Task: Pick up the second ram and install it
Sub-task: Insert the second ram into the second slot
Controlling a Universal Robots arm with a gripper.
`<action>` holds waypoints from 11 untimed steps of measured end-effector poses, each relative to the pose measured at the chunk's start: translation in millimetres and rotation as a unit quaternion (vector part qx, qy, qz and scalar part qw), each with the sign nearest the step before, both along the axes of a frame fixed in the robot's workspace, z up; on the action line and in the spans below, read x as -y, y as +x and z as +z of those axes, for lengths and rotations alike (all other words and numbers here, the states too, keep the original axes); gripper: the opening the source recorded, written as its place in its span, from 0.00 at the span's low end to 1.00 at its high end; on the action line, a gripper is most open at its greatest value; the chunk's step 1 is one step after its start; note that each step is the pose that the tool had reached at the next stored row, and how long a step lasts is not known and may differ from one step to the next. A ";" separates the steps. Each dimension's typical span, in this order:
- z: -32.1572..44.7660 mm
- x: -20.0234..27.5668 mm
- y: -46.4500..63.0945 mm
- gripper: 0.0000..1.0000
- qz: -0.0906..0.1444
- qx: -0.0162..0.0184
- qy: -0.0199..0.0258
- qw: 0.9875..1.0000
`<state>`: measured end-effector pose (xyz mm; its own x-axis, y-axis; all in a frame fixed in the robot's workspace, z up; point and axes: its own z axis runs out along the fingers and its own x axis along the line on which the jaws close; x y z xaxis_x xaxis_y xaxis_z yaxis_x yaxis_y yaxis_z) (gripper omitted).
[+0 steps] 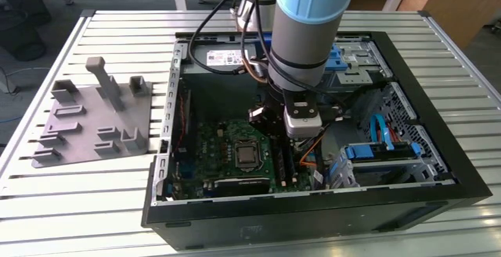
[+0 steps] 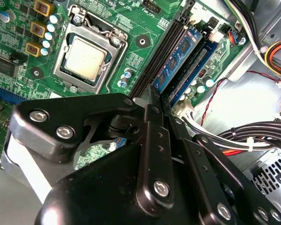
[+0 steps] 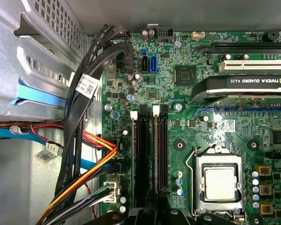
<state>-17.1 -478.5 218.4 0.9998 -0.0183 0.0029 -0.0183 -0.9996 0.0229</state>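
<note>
Blue ram (image 2: 183,60) beside half-hidden claw (image 2: 152,101)

Green motherboard (image 3: 187,122), black slots (image 3: 143,154), blue ram (image 2: 180,58), black tool (image 2: 152,101), grey ribbed table (image 1: 78,198).

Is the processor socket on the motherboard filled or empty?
Filled. In both wrist views a bare silver processor sits inside the socket's metal frame.
</note>
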 end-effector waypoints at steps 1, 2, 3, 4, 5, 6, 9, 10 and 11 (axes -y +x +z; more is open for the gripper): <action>0.0 0.0 0.0 0.13 0.000 0.000 0.000 1.000; 0.0 0.0 0.0 0.13 0.000 0.000 0.000 1.000; 0.0 0.0 0.0 0.13 0.000 0.000 0.000 1.000; 0.0 0.0 0.0 0.13 0.000 0.000 0.000 1.000; 0.0 -0.1 0.0 0.13 0.000 0.000 0.000 1.000; 0.0 -0.1 0.0 0.13 0.000 0.000 0.000 1.000; 0.0 -0.1 0.0 0.13 0.000 0.000 0.000 1.000; 0.0 -0.1 0.0 0.13 0.000 0.000 0.000 1.000; 0.0 -0.1 0.0 0.13 0.000 0.000 0.000 1.000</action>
<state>-17.2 -478.3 218.3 0.9998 -0.0183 0.0029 -0.0184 -0.9996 0.0228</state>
